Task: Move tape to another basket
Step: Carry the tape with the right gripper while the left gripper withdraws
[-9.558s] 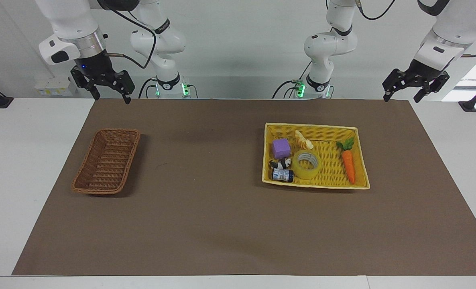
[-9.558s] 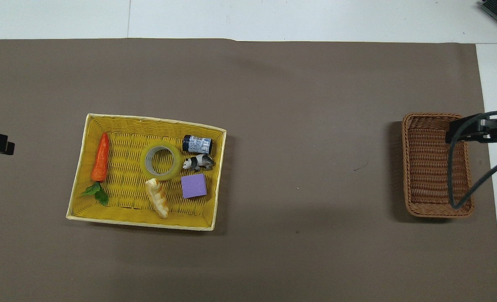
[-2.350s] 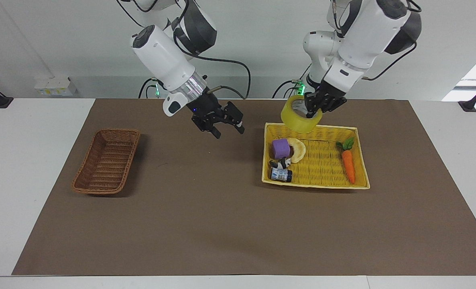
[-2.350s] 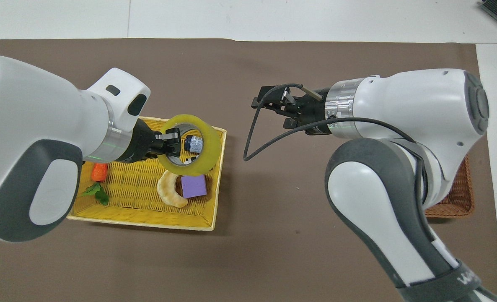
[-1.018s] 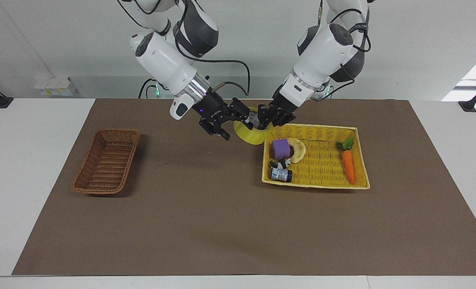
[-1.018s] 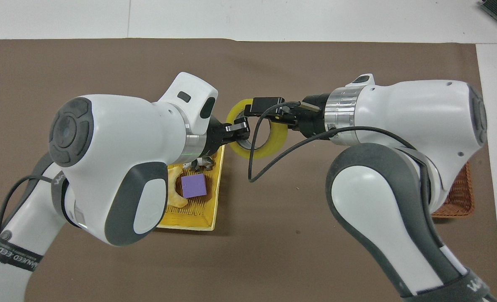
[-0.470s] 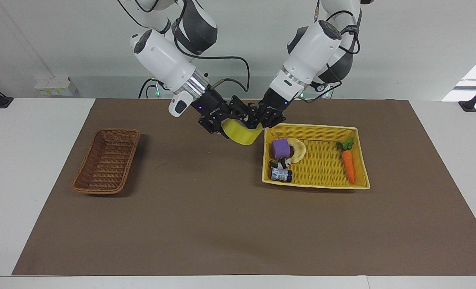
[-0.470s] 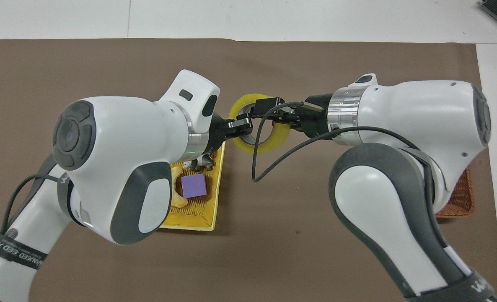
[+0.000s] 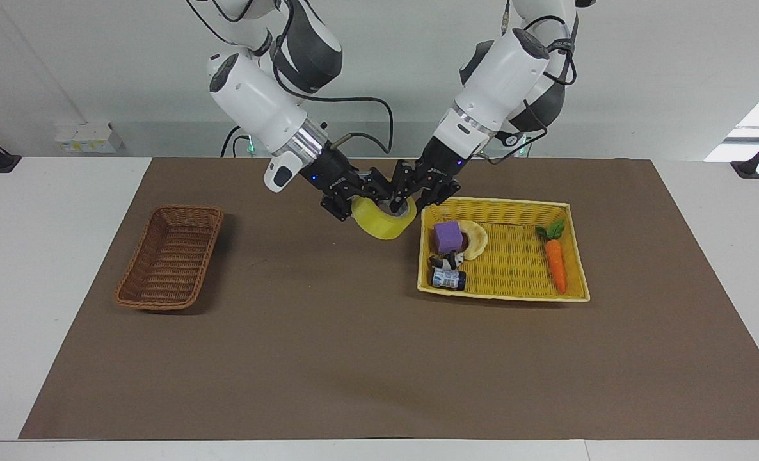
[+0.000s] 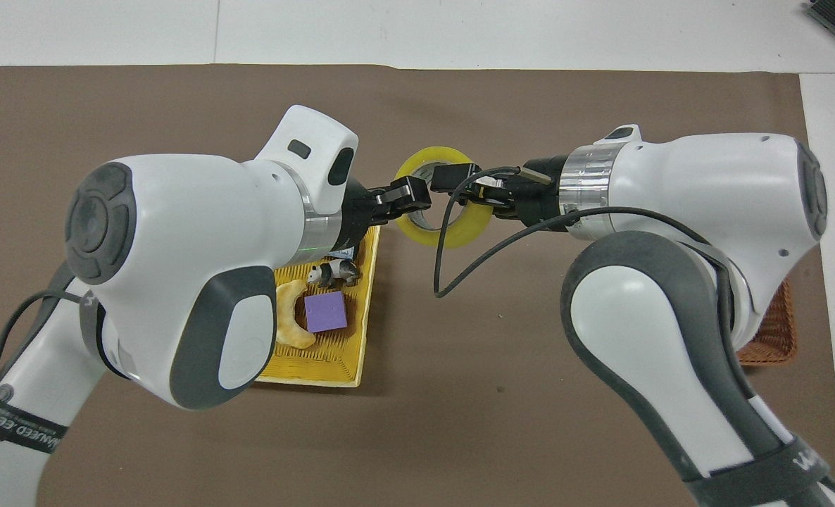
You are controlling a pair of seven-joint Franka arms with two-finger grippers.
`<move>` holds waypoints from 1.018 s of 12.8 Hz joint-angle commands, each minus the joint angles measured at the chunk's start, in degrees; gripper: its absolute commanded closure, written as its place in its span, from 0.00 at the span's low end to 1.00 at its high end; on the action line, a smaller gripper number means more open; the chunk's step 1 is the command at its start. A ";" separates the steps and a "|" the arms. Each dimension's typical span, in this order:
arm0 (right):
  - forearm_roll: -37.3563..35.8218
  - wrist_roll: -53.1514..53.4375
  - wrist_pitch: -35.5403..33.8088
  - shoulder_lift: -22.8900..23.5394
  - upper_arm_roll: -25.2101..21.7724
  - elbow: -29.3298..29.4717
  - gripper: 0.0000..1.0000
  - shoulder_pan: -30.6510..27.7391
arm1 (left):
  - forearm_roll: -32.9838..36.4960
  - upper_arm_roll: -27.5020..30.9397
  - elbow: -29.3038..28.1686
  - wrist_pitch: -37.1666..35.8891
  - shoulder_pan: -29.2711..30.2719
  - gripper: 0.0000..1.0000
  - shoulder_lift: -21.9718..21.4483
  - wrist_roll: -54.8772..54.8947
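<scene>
Start at your right hand (image 9: 368,195): it sits just above the middle of the facing view, slanting down from the upper left of that frame, and it is clamped on the rim of the tape (image 9: 383,225). In the overhead view the same hand (image 10: 453,176) comes in from the right side of the frame and crosses the yellow ring (image 10: 460,236).

Your left hand (image 9: 405,195) meets it from the upper right of the facing view, and its tip is at the roll's inner core. This hand is half open and opening. From overhead it (image 10: 410,197) points at the roll from the left side of the frame.

The tape hangs between the two hands, a little above the centre of the facing view. It is over the brown mat (image 9: 328,358) that covers the worktop, just beside the yellow basket (image 9: 501,203) and outside its rim.

That yellow basket lies right of centre in the facing view. In it are a purple cube (image 9: 448,237), a pale curved piece of bread touching the cube, a small panda figure (image 9: 448,260), a little dark bottle (image 9: 450,279) and a toy carrot (image 9: 556,262) set apart from the rest.

The brown wicker basket (image 9: 169,259) is at the left of the facing view, well apart from the tape, with nothing in it. Overhead, only its corner (image 10: 769,338) shows past the right arm
</scene>
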 commanded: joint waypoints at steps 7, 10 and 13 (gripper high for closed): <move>-2.35 -1.33 -10.31 -1.02 0.20 -0.98 1.00 -13.89 | 0.54 0.89 0.08 -14.12 16.53 0.00 -3.43 -0.67; -3.93 -1.24 -16.01 -1.37 0.11 -1.51 1.00 -22.41 | 7.46 1.15 1.48 -16.76 20.59 0.00 -3.34 5.28; -9.11 -5.43 -20.42 -1.46 0.11 -2.82 1.00 -31.73 | 12.65 1.15 2.36 -22.39 24.98 0.00 -4.74 16.26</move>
